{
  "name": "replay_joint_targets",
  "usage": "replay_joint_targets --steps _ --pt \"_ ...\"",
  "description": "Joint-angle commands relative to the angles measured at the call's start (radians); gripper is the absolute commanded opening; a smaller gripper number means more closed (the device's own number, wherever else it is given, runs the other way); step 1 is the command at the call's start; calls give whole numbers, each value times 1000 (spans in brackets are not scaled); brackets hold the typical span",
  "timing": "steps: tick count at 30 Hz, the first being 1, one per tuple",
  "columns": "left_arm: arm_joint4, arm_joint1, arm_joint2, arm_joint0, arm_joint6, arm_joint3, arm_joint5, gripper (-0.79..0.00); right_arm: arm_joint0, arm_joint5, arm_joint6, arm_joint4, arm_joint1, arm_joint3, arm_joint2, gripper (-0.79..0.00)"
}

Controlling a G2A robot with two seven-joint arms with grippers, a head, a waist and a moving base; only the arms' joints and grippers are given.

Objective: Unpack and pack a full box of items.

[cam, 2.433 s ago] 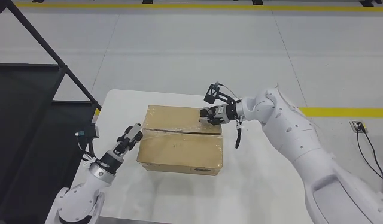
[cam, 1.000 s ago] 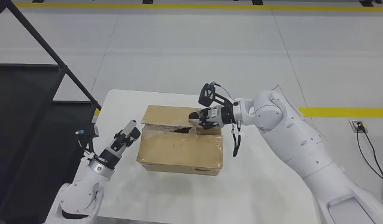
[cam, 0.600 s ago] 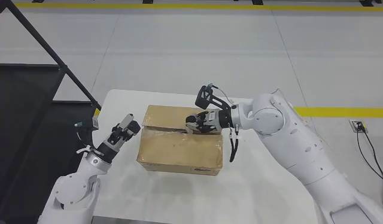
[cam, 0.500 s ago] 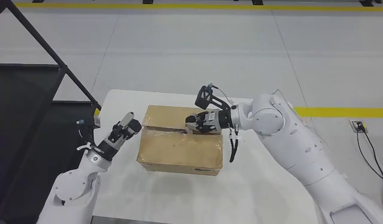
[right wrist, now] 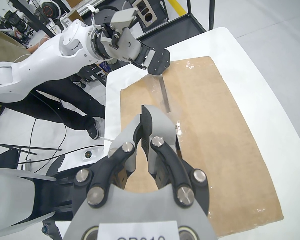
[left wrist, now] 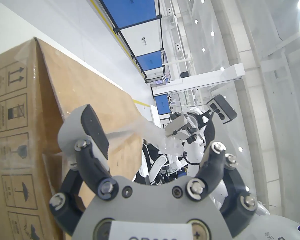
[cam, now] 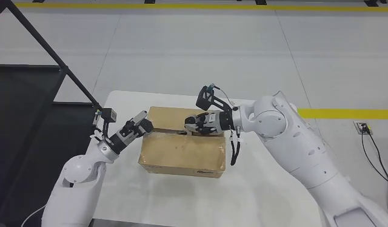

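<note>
A brown cardboard box (cam: 182, 147) lies on the white table (cam: 267, 184), with clear tape along its top seam (right wrist: 165, 96). My right gripper (cam: 195, 122) is over the middle of the box top, shut on a lifted strip of the clear tape (left wrist: 150, 131); its fingers (right wrist: 150, 121) are pressed together. That strip stretches from the seam up to the right gripper (left wrist: 176, 128). My left gripper (cam: 144, 126) is open at the box's left top edge, at the end of the seam (right wrist: 158, 62). One of its fingers (left wrist: 91, 128) lies by the box (left wrist: 17, 116).
A black metal rack (cam: 36, 118) stands close to the table's left side. The table has free room in front of the box and to its right (cam: 273, 166). A yellow floor line (cam: 345, 113) runs behind the right arm.
My right gripper has travelled left along the seam, pulling the tape up. My left arm has shifted and turned a little at the box's left top edge.
</note>
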Motion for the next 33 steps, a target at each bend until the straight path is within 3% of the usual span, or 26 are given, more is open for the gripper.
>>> replay_joint_targets --steps 1,18,33 --pt "5 -1 13 -12 -2 19 -1 0 -2 -1 2 7 1 -5 2 -785" --pt "-8 2 40 -14 -12 58 -33 0 -8 20 88 136 8 -48 7 -785" --pt "-108 16 -55 87 52 -21 -80 0 -30 80 81 192 15 -81 33 -785"
